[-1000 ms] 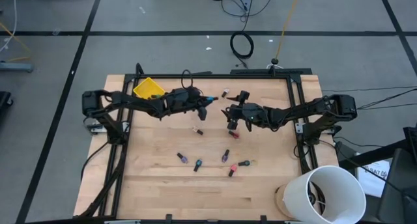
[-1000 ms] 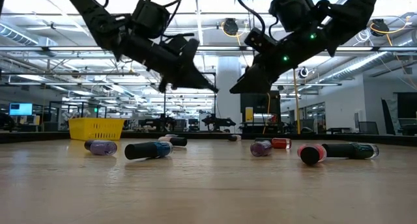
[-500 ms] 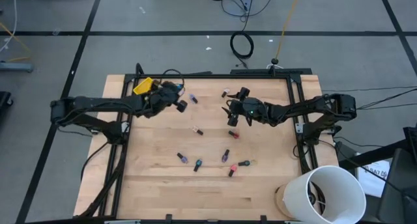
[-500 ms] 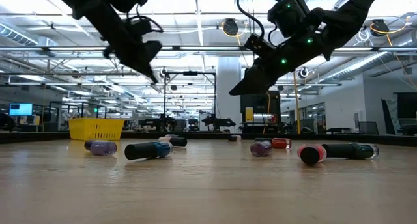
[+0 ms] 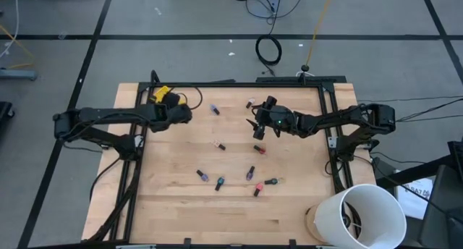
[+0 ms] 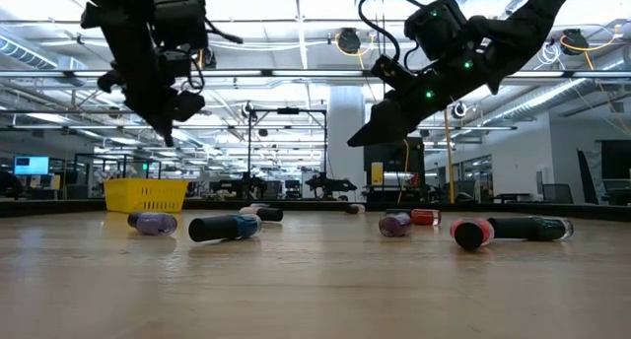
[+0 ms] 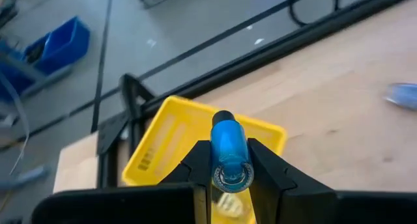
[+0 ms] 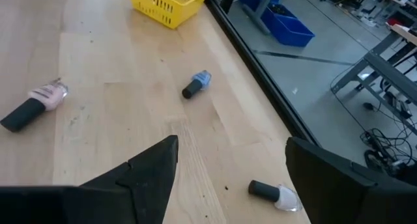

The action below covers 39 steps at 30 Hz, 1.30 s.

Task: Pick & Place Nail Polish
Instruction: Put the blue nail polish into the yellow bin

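Observation:
My left gripper (image 5: pixel 173 103) hangs above the table's far left corner, shut on a blue nail polish bottle (image 7: pixel 230 152). It points slantwise down at the small yellow bin (image 7: pixel 171 140) just ahead. My right gripper (image 5: pixel 255 127) hovers open above the table's far middle with nothing between its fingers (image 8: pixel 153 165). Several more nail polish bottles lie on their sides on the wood: a blue one (image 5: pixel 215 109), a pink one (image 8: pixel 32 103), a clear one (image 8: pixel 270 193), a red one (image 5: pixel 258 148) and a group nearer the front (image 5: pixel 219 182). My left gripper pinches the blue bottle's glass body (image 7: pixel 229 160) between its two fingers, one on each side. The bottle lies along the fingers, its dark cap (image 7: pixel 223 117) pointing away toward the bin and its base (image 7: pixel 232 177) toward the wrist. It is lifted clear of the table.
A black frame (image 5: pixel 239 83) runs along the table's far edge and both sides (image 5: pixel 329 140). A white bucket (image 5: pixel 365 213) stands off the near right corner. The strip along the near edge of the wooden tabletop (image 5: pixel 217 220) is bare.
My left gripper has carried the blue bottle from the table's far middle toward the left edge, up to the yellow bin. Its wrist has turned and tipped so it now points at the bin. The bottle stays clear of the table.

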Each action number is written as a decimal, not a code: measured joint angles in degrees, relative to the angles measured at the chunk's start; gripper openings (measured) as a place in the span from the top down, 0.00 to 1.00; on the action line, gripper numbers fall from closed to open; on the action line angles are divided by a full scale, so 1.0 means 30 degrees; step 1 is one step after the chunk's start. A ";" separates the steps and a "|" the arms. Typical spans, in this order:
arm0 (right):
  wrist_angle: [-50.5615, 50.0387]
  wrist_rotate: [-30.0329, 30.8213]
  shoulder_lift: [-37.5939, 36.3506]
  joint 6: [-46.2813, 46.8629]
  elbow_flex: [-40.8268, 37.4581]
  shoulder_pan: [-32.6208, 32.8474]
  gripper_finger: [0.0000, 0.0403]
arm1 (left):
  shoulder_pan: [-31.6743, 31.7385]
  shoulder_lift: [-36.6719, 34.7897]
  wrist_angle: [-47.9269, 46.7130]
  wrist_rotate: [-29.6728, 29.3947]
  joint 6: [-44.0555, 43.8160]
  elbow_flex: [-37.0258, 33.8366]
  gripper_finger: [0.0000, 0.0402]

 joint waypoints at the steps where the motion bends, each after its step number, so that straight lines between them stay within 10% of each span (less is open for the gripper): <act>1: -0.0007 -0.0002 0.0000 0.0000 0.0000 0.0006 0.33 | 0.0162 0.0008 -0.0365 0.0015 -0.0446 0.0000 0.87; 39: -0.0138 -0.0007 0.0000 0.0066 0.0000 0.0016 0.33 | 0.5823 0.0020 0.3494 0.2039 -0.1052 -0.3373 0.74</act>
